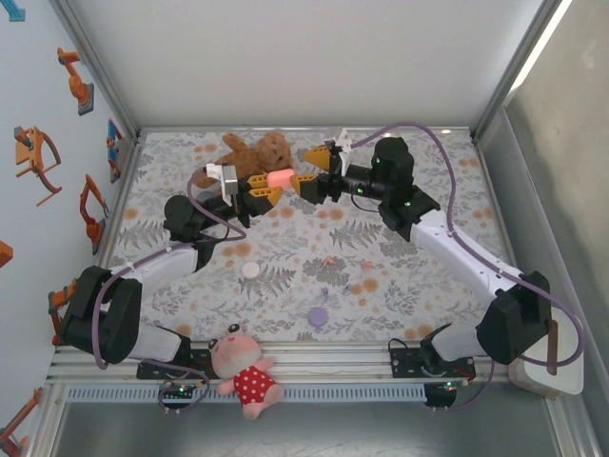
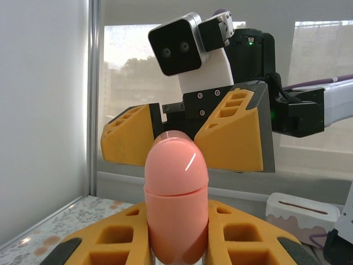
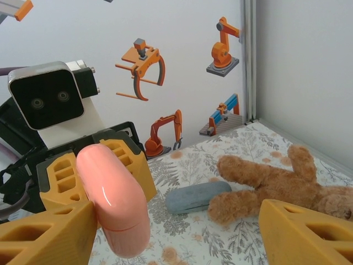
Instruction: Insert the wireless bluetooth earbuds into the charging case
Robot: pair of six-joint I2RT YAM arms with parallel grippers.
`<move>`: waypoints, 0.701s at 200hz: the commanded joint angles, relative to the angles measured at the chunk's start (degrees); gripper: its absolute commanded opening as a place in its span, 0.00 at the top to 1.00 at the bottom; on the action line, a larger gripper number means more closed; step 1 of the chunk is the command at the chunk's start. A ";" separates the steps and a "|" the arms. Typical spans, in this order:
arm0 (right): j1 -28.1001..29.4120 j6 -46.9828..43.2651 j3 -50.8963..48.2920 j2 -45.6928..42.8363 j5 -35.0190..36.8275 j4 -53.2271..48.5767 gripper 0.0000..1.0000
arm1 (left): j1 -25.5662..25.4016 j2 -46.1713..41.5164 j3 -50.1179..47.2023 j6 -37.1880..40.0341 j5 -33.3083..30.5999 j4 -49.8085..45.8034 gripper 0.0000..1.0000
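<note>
Left jaws grip case [image 2: 176, 193], right jaws apart

Legible text: none can be read in any view
Numbers, brand marks: none can be read
Pictorial signs: orange-and-grey robot-arm graphics [image 3: 223, 47] printed on the white wall panel [image 3: 182, 83], without lettering
Claw sign: orange two-jaw gripper graphic [image 3: 140, 69] on the same panel, without lettering
Top view signs: orange robot-arm graphics [image 1: 36, 157] on the left wall, too small to show any characters
</note>
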 commanded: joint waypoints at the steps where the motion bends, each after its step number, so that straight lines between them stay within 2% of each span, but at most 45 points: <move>1: 0.19 -1.45 3.43 0.81 3.07 -1.03 0.25 | -0.08 -0.78 1.59 -0.40 2.05 2.26 1.00; 82: 0.23 -2.29 6.24 1.30 2.34 -3.18 0.26 | 0.01 -0.91 1.25 0.06 1.98 1.16 1.00; 140: 0.17 -0.69 3.29 -4.57 3.44 -4.28 0.25 | 0.22 -3.02 -0.14 3.10 1.36 -4.71 1.00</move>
